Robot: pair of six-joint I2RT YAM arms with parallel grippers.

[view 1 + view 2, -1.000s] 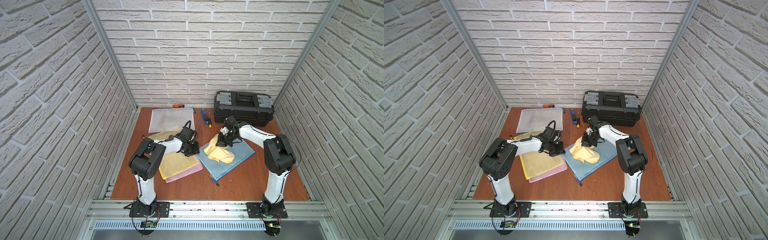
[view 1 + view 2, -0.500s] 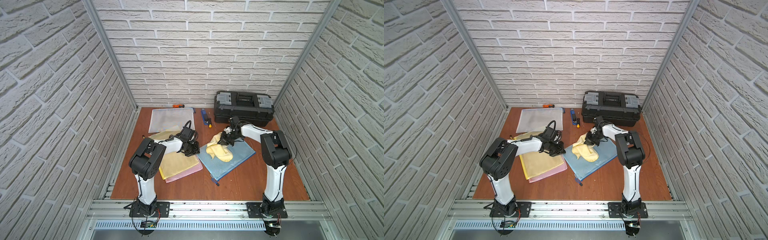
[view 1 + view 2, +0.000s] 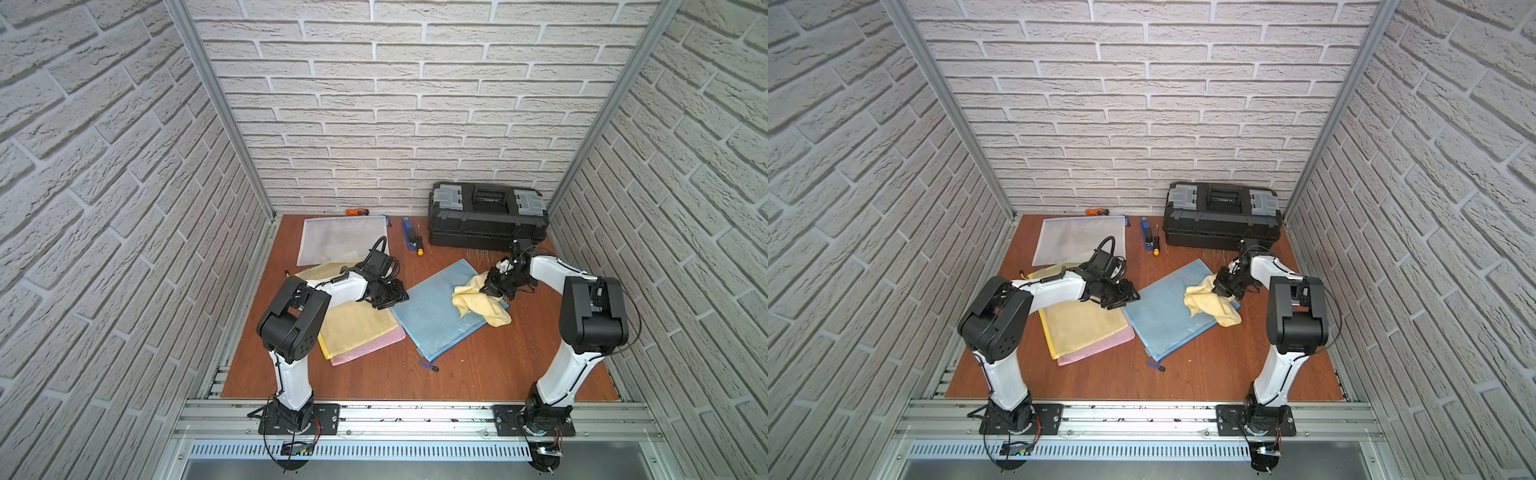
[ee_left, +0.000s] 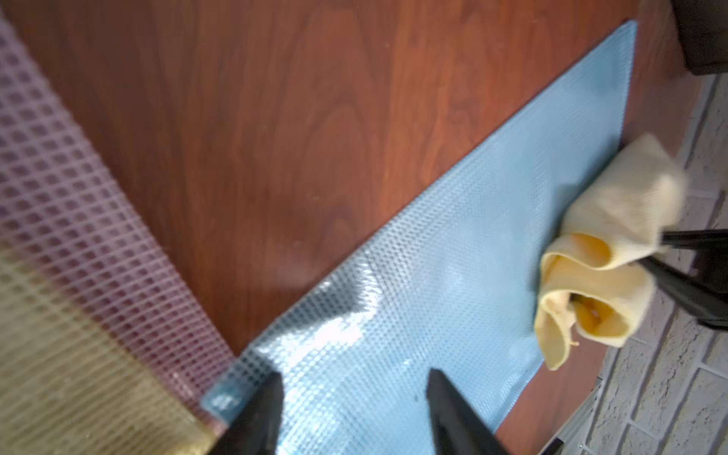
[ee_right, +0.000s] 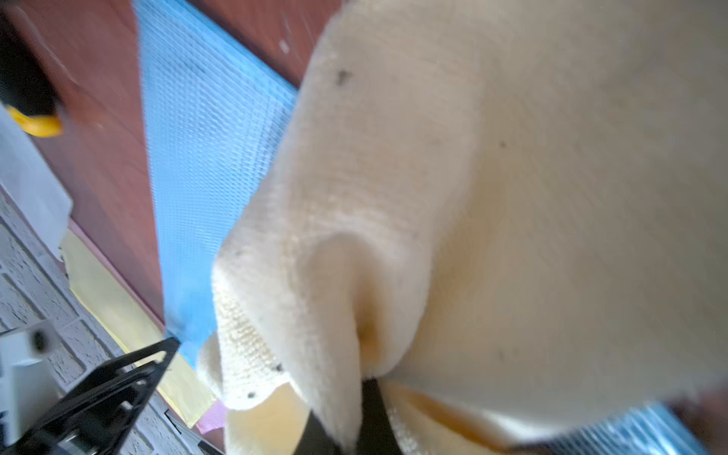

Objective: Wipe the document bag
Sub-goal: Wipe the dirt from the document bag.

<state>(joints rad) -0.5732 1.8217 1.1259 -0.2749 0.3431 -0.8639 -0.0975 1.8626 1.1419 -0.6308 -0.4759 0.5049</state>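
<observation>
So the blue document bag [image 3: 436, 316] is lying flat on the table [image 3: 478, 374], mid-frame in both top views. Its long axis runs from lower left up to upper right. The right pincer [image 3: 487, 291] is pressed together on a bunched-up yellow cloth [image 3: 478, 307], which sits on the bag's right-hand end and hangs a bit over the edge.

That's the bit that matters imo: nearly all the bare blue lies down and to the left of that pincer, so I'd guess the next stroke goes along the long axis toward the opposite corner.

The left pincer [image 3: 391, 297] is at that far left corner. The left wrist view shows its fingers [image 4: 256, 409] spread apart over the corner, not pinching it. The bag might skid if the cloth drags.
</observation>
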